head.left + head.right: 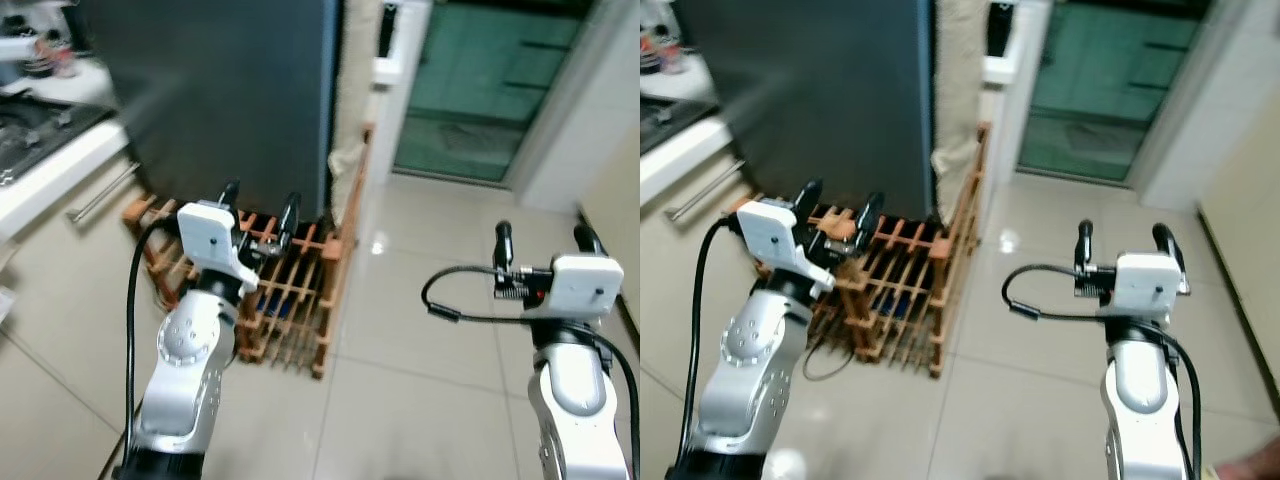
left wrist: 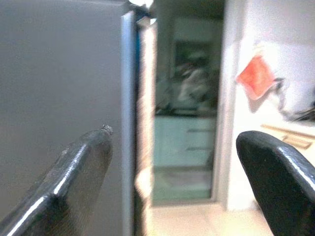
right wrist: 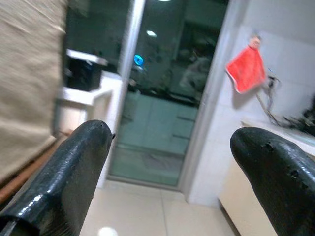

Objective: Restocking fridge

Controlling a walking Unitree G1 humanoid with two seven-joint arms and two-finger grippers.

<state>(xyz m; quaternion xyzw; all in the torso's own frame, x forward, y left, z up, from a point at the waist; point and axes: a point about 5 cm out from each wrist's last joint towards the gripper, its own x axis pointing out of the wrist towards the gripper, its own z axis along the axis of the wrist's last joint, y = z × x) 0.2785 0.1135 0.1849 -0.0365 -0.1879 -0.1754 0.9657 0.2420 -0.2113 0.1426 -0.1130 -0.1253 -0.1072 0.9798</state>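
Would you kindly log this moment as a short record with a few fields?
fridge: dark fridge ahead, door closed
rack: wooden rack on the floor at the fridge's foot
left claw: left claw open, raised in front of the rack, holding nothing
right claw: right claw open, raised over the tiled floor, holding nothing
beyond: glass door to the right
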